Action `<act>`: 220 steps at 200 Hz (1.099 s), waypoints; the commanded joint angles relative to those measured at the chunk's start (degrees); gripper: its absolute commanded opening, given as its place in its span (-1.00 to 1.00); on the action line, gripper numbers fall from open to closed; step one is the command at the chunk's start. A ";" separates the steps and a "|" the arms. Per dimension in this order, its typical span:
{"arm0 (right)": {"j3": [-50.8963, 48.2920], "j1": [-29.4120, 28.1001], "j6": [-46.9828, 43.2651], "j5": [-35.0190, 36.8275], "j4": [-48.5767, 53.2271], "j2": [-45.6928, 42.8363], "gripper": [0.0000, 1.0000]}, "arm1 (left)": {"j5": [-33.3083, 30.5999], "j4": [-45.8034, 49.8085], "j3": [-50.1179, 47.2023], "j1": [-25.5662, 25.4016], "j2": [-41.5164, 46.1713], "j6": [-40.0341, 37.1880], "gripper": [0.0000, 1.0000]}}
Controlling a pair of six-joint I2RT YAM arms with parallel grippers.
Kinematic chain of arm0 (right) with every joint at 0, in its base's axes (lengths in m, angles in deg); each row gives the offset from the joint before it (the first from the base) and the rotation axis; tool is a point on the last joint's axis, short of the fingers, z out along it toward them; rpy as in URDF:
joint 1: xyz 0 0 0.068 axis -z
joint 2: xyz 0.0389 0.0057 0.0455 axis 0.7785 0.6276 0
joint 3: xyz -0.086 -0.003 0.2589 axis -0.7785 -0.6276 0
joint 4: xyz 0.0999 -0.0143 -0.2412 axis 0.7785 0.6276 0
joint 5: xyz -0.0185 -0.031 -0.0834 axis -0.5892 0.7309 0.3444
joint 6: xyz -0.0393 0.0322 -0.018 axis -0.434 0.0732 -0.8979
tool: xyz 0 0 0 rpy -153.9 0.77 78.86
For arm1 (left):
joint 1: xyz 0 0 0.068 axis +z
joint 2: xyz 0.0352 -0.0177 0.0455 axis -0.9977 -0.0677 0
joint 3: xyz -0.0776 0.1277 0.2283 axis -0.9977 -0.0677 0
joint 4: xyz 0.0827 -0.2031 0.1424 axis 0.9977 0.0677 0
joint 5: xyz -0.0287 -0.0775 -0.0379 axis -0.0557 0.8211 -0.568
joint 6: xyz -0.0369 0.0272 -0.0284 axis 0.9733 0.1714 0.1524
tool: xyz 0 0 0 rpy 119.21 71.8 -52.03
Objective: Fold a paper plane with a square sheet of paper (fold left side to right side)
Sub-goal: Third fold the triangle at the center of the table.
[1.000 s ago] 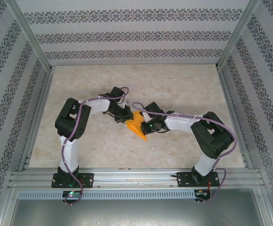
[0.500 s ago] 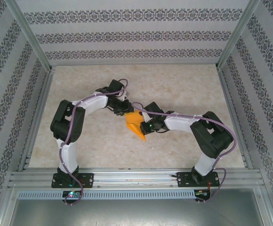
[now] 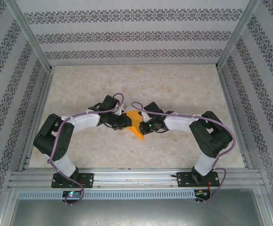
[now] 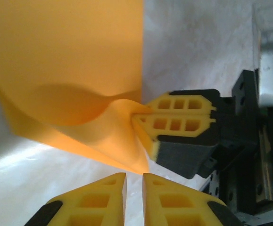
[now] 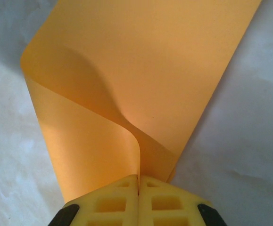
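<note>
Top view: the thin orange square sheet of paper (image 3: 137, 128) is held mid-frame over the pale marbled table (image 3: 174, 84). Left wrist view: the left gripper (image 4: 134, 176), at the bottom edge, stands slightly apart, empty. Right wrist view: the right gripper (image 5: 138, 181), bottom centre, pinches the curled sheet's edge.

The left end effector (image 3: 123, 121) and the right end effector (image 3: 144, 126) face each other low over the tabletop (image 3: 183, 89). The orange square sheet of paper (image 3: 136, 128) sits between them, close against both. Its pointed tip sticks out just past the right end effector, toward the arm bases.
</note>
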 commanded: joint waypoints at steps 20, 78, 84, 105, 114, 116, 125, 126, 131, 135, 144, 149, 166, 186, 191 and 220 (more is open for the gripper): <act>-1.90 -0.62 0.14 0.49 3.92 3.06 -1.00 | 1.32 -9.28 0.92 -2.67 -4.15 4.67 -0.67; -2.25 -0.58 0.06 0.76 4.07 3.06 -1.00 | -0.90 -9.11 0.90 -2.78 -7.01 4.67 -0.69; -2.25 -0.54 0.06 0.84 4.05 3.15 -1.00 | -1.27 -8.42 0.95 -2.78 -7.09 4.24 -0.69; -2.25 -0.49 -0.02 0.93 4.16 3.32 -1.00 | -2.04 -7.07 0.54 -2.82 -7.35 3.57 -0.70; -2.16 -0.45 -0.03 0.93 4.17 3.41 -1.00 | -2.12 -7.05 0.21 -2.78 -7.57 3.52 -0.70; -2.16 -0.45 -0.09 0.93 4.21 3.41 -1.00 | -2.12 -7.07 0.19 -2.78 -7.56 3.54 -0.70; -2.16 -0.51 -0.18 1.01 4.30 3.42 -1.00 | -2.37 -7.11 -0.08 -2.78 -7.75 3.61 -0.70; -2.16 -0.48 -0.19 1.01 4.32 3.42 -1.00 | -2.38 -7.11 -0.17 -2.78 -7.74 3.59 -0.71; -2.12 -0.48 -0.20 1.10 4.42 3.37 -1.00 | -2.59 -7.10 -0.32 -2.78 -7.89 3.65 -0.71; -2.08 -0.47 -0.20 1.11 4.49 3.35 -1.00 | -2.71 -7.08 -0.37 -2.78 -7.91 3.72 -0.71; -2.07 -0.51 -0.29 1.19 4.51 3.42 -1.00 | -2.99 -6.89 -0.54 -2.80 -7.99 3.65 -0.71; -2.07 -0.50 -0.33 1.24 4.52 3.42 -1.00 | -3.00 -6.87 -0.59 -2.78 -7.97 3.63 -0.71; -1.98 -0.47 -0.47 1.28 4.72 3.53 -1.00 | -3.27 -6.75 -0.67 -2.78 -8.25 3.49 -0.72; -1.72 -0.47 -0.57 1.28 4.87 3.62 -1.00 | -3.53 -6.79 -0.70 -2.82 -8.80 3.47 -0.72; -1.72 -0.46 -0.62 1.28 4.94 3.63 -1.00 | -3.53 -6.93 -0.65 -2.78 -8.90 3.44 -0.71; -1.55 -0.45 -0.64 1.28 5.12 3.58 -1.00 | -3.78 -7.23 -0.47 -2.78 -9.63 3.57 -0.72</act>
